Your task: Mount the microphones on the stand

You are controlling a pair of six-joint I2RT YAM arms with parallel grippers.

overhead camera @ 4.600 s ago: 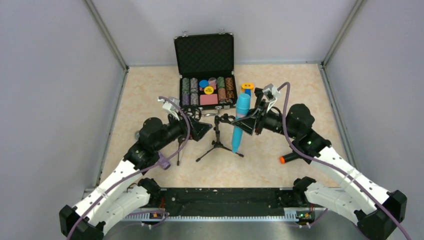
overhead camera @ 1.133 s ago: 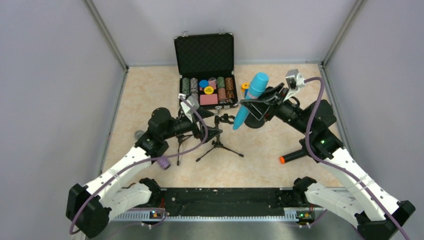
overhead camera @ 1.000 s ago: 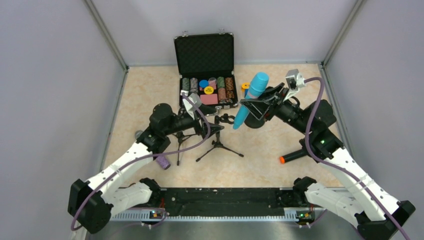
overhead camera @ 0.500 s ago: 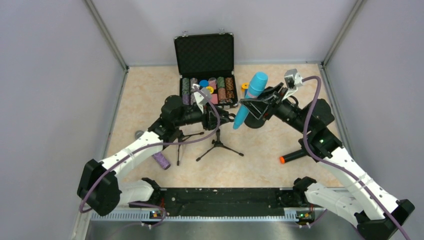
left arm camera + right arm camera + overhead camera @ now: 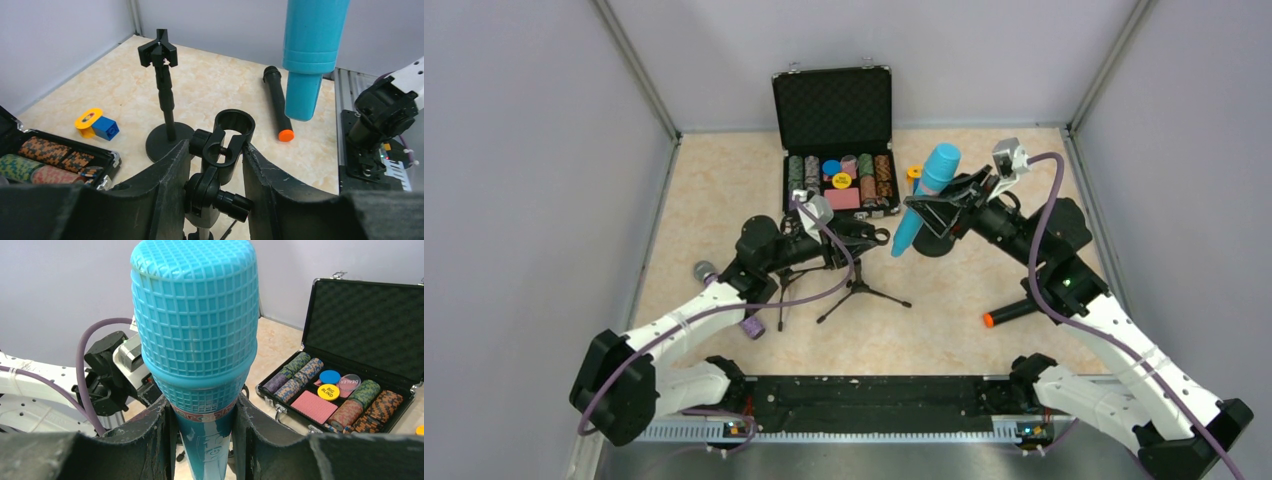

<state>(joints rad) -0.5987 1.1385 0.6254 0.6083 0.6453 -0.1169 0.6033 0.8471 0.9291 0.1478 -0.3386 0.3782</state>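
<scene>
My left gripper (image 5: 216, 148) is shut on the ring clip (image 5: 233, 131) at the top of the black tripod stand (image 5: 861, 287). From above, this left gripper (image 5: 857, 239) sits at the stand's head. My right gripper (image 5: 201, 412) is shut on the cyan microphone (image 5: 196, 325), gripping just below its mesh head. From above, the cyan microphone (image 5: 922, 200) hangs tilted in the right gripper (image 5: 932, 212), its tail just right of and above the clip. The black microphone (image 5: 1014, 312) with an orange end lies on the floor to the right. The purple microphone (image 5: 748, 324) lies partly hidden under my left arm.
An open case of poker chips (image 5: 839, 180) stands behind the stand. A second stand with a round base (image 5: 165, 100) rises near the right gripper. A thin tripod stand (image 5: 781, 297) stands beside my left arm. A yellow disc and blue block (image 5: 95, 122) lie by the case.
My left gripper moved right and away from me to the stand's head and closed on the clip. The right arm raised and tilted the cyan microphone.
</scene>
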